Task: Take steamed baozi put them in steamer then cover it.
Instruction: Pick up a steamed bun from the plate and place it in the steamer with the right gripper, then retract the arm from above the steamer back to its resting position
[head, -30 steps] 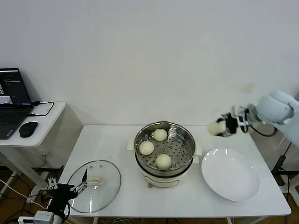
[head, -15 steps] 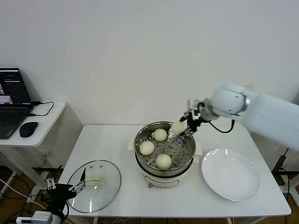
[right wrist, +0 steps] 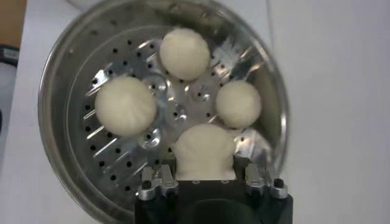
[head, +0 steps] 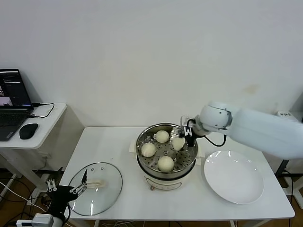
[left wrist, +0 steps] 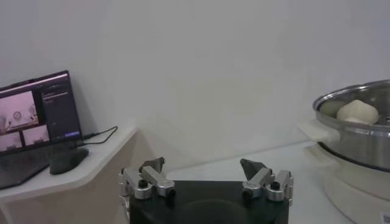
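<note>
The steel steamer (head: 166, 166) on its cream base stands mid-table, with three off-white baozi (head: 162, 136) (head: 148, 149) (head: 165, 163) on its perforated tray (right wrist: 122, 152). My right gripper (head: 179, 142) is over the tray's right side, shut on another baozi (right wrist: 205, 152) held just above the tray. The glass cover (head: 94, 187) with its cream handle lies flat at the table's front left. My left gripper (head: 81, 186) hovers well above the table at the cover's left edge, open and empty; in the left wrist view its fingers (left wrist: 152, 173) stand wide apart, with the steamer (left wrist: 359, 137) off to one side.
A white plate (head: 234, 177) lies bare to the right of the steamer. A side desk at the left holds a laptop (head: 13, 101) and a mouse (head: 28, 131). The wall stands close behind the table.
My right arm swung left from above the plate's far side to over the steamer, carrying the baozi, and lowered it toward the tray. The left arm stayed still.
</note>
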Controlling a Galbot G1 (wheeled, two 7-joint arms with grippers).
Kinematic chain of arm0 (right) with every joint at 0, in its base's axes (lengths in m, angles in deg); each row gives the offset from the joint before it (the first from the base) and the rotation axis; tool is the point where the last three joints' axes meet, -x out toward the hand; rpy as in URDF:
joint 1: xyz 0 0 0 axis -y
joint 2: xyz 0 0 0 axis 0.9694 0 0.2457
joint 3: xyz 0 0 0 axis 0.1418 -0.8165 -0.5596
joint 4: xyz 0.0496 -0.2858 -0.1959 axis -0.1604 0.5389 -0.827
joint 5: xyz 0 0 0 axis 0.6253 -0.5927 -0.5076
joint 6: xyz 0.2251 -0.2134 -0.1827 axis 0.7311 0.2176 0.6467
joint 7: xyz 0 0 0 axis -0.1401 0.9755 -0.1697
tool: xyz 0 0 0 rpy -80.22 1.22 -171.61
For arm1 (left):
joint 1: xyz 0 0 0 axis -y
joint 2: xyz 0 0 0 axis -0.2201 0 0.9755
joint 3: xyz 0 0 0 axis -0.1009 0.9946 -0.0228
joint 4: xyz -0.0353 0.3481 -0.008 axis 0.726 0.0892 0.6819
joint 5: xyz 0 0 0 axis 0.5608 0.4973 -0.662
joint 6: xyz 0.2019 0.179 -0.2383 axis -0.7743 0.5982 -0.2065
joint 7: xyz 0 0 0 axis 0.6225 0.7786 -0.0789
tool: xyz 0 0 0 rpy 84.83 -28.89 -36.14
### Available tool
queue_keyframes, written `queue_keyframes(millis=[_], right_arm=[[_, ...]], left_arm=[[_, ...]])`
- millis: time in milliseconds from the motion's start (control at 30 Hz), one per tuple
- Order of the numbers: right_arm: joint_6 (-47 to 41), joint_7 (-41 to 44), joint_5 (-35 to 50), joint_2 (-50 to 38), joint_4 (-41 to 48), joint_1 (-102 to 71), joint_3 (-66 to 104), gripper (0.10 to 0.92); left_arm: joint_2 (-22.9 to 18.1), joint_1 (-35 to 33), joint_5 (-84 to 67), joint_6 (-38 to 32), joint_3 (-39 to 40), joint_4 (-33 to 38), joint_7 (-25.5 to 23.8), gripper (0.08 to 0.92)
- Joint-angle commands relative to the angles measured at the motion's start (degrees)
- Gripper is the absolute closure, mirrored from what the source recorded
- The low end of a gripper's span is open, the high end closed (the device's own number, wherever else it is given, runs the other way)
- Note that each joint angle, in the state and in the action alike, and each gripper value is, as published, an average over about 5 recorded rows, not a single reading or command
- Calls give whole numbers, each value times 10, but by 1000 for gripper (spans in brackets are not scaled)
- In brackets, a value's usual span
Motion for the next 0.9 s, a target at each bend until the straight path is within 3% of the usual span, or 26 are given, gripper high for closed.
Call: queue_keyframes(millis=[33, 267, 700, 800, 900], right_arm=[[5, -8, -41, 19, 30, -40, 3, 448], [9, -10, -50, 17, 33, -47, 9, 426], [14, -5, -4, -53, -37, -20, 87, 210], [15, -49, 35, -102, -79, -27, 115, 203], [32, -148, 91, -156, -131, -67, 152, 203]], left_arm=[[0, -1, 0, 0, -1, -1, 0, 177], [-2, 2, 0, 0, 0, -1, 0, 177], [1, 5, -1, 1, -1, -1, 0, 177], [1, 7, -1, 1, 0, -1, 0, 177], [1, 8, -3, 0, 1, -2, 0, 177]])
